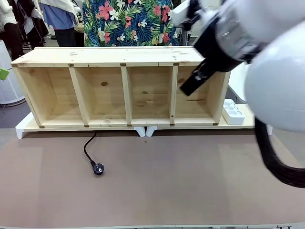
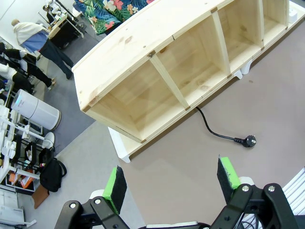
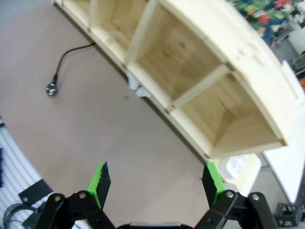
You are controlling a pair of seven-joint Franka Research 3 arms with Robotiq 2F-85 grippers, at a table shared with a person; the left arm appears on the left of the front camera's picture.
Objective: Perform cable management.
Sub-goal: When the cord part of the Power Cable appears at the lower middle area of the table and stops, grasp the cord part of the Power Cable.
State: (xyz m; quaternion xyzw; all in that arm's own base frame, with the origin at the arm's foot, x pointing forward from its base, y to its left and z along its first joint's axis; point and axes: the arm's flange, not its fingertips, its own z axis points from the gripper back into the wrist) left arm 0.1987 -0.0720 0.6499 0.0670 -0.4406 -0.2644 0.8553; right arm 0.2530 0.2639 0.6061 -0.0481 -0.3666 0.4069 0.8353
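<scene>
The thin black cable [image 1: 88, 147] comes out from under the wooden shelf [image 1: 119, 57] and curls forward on the brown table, ending in a round plug [image 1: 98, 168]. A white power strip [image 1: 233, 112] lies beside the shelf's right end. In the left wrist view my left gripper [image 2: 171, 179] hangs open high above the table, with the cable [image 2: 213, 130] and plug [image 2: 249, 140] lying beyond its right finger. My right gripper [image 3: 156, 179] is also open and empty above the table. In its view the plug [image 3: 51, 89] lies far off to the left and the power strip [image 3: 236, 167] sits just past its right pad.
The long shelf has several open compartments facing me and rests on white feet [image 1: 145, 130]. A floral cloth hangs behind it. My right arm's white body [image 1: 271, 71] and its thick black hose [image 1: 274, 160] fill the right side of the front view.
</scene>
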